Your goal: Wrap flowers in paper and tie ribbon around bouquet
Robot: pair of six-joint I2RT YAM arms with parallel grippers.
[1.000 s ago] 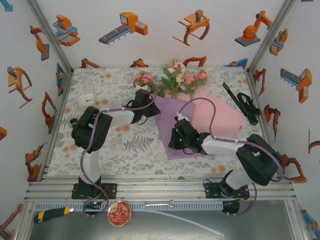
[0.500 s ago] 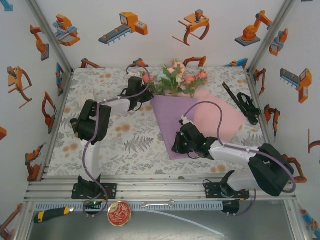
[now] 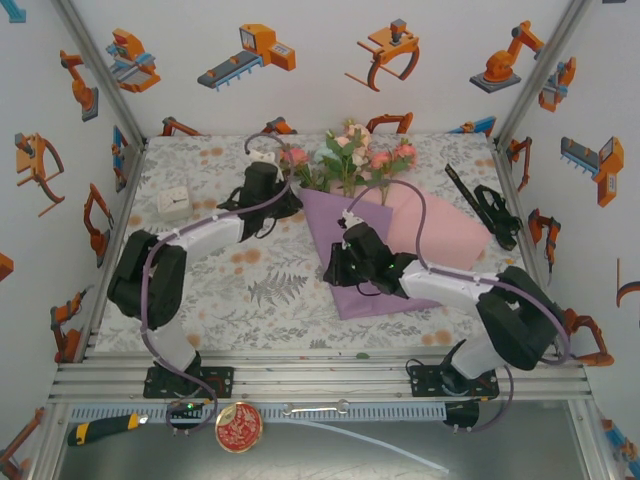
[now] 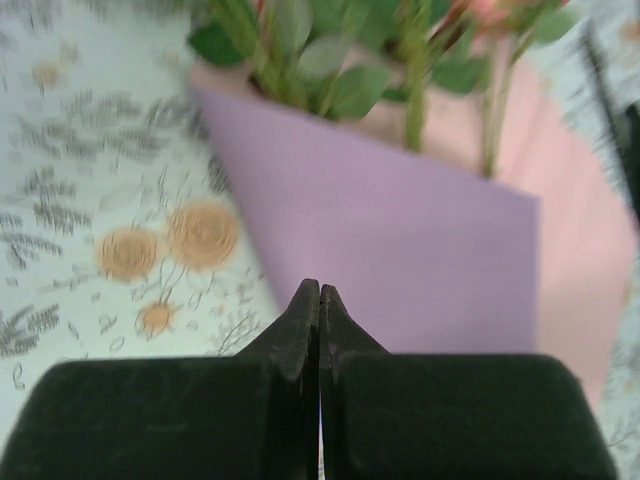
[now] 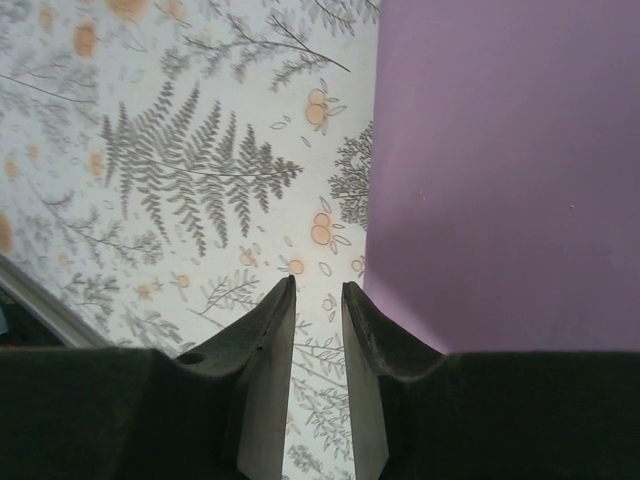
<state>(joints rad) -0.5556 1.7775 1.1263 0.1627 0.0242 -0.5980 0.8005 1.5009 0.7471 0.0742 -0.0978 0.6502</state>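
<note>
Purple paper (image 3: 325,228) lies folded over the stems of the flowers (image 3: 350,155). The blooms stick out past the paper's far edge. The pink side of the paper lies flat on the counter (image 3: 200,285), to the right of the purple flap. A thin black strip, which I take for the ribbon (image 3: 458,183), lies further right of the paper, close beside it.

My left gripper (image 4: 320,300) is pressed together with nothing in it. It sits just off the paper's left side, near the blooms. My right gripper (image 5: 318,292) is spread a little, with nothing between its fingers. It hangs over the paper's left edge, near the low corner.

I think this is the wrapping step, and the tying is not yet begun. Next I would need to pinch a paper edge and roll it snug around the stems, without the thin sheet slipping.
</note>
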